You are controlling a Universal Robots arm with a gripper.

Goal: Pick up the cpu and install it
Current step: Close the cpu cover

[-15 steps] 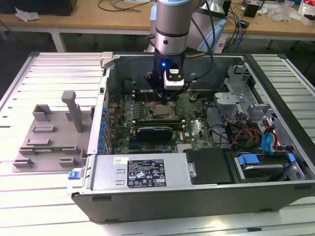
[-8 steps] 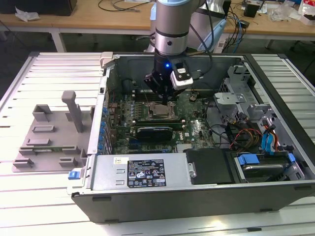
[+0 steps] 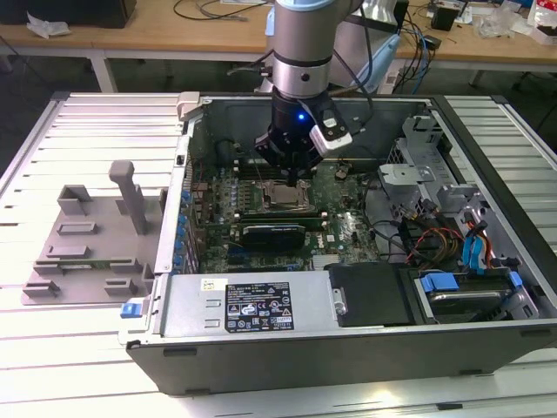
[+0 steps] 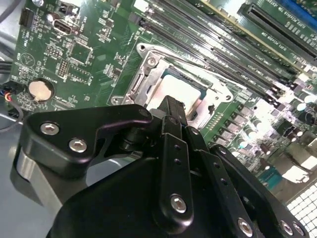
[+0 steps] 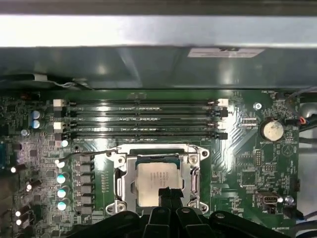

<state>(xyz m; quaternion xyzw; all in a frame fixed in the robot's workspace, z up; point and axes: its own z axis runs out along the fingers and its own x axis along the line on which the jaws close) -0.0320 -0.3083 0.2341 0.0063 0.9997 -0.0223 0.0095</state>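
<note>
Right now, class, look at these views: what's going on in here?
A robot arm reaches into an open computer case, over the motherboard. Its gripper is shut and hangs just above the cpu, which lies flat inside the socket frame, silver top up. The fingertips sit over one edge of the chip; whether they touch it cannot be told.

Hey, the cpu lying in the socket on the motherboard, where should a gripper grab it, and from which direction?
Probably by two opposite thin edges, coming straight down from above. The cpu lies flat and low inside the socket frame, so only its top face is open. The frame hugs its sides and memory slots run alongside, so a sideways approach looks blocked.
</note>
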